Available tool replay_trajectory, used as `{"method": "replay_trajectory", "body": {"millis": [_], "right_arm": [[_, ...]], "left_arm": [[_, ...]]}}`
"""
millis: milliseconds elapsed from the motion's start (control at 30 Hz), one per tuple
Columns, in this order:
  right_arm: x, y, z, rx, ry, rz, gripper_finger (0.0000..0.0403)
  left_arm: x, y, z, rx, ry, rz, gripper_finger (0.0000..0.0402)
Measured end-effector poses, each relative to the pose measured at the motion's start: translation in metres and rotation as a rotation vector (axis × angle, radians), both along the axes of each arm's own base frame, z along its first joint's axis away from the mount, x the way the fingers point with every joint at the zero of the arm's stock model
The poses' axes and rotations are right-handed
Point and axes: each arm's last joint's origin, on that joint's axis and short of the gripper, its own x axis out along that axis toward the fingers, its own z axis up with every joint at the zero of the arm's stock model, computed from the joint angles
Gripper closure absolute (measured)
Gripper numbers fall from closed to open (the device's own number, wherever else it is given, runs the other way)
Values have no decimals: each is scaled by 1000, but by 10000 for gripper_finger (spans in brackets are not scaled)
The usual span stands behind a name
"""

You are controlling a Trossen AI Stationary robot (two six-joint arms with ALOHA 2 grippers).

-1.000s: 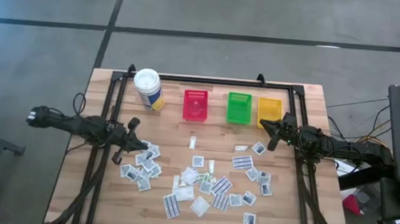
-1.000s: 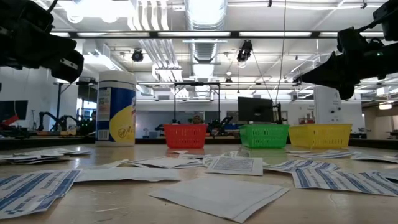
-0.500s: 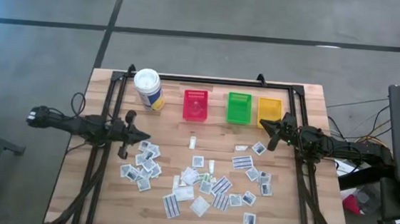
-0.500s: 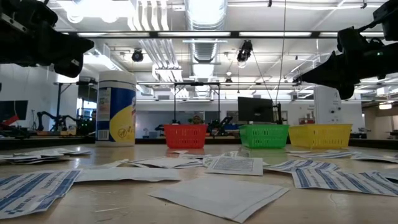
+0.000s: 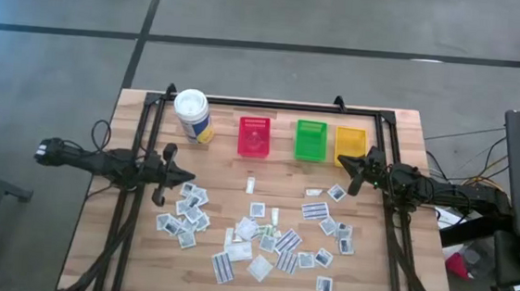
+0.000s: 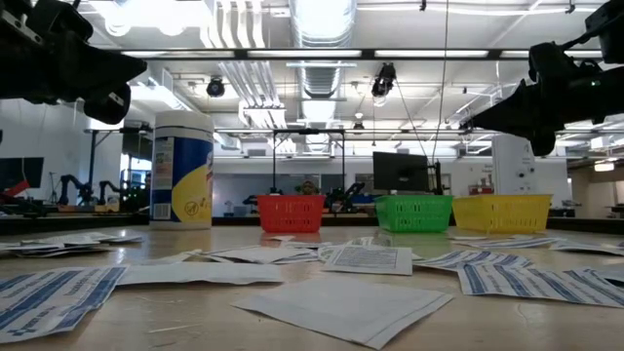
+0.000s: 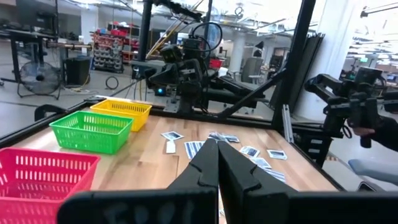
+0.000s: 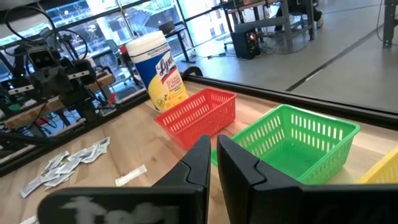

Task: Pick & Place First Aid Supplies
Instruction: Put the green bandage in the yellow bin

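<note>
Several small flat white packets [image 5: 253,230], some with dark-blue prints, lie scattered on the wooden table's middle and near part; they also show in the low view [image 6: 366,258]. My left gripper [image 5: 186,178] hovers shut over the left end of the scatter, above the packets [image 5: 188,205], and holds nothing that shows. Its shut fingers [image 7: 217,155] point toward the table's right. My right gripper [image 5: 351,177] hangs shut in the air near the yellow bin, above a packet [image 5: 335,192], its fingers [image 8: 213,155] pointing toward the table's left.
Red bin [image 5: 254,136], green bin [image 5: 310,138] and yellow bin [image 5: 351,143] stand in a row along the far side. A white canister with a yellow label [image 5: 193,114] stands left of them. A black frame [image 5: 273,103] rims the table.
My left gripper has shifted slightly toward the far edge and levelled out. The packets lie where they were.
</note>
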Motion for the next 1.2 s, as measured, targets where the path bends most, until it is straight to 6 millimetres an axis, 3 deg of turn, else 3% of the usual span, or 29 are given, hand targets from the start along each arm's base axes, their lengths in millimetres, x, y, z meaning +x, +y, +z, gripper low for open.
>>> {"method": "replay_trajectory", "body": {"millis": [433, 733, 933, 1200], "right_arm": [[1, 1, 1, 42, -27, 32, 372], [2, 3, 1, 95, -55, 121, 305], [3, 5, 12, 82, -165, 187, 281], [2, 10, 35, 85, -251, 350, 280]], "left_arm": [[0, 0, 0, -24, 1, -4, 401], [0, 0, 0, -15, 2, -4, 401], [0, 0, 0, -59, 6, -5, 401], [0, 0, 0, -68, 5, -6, 401]]}}
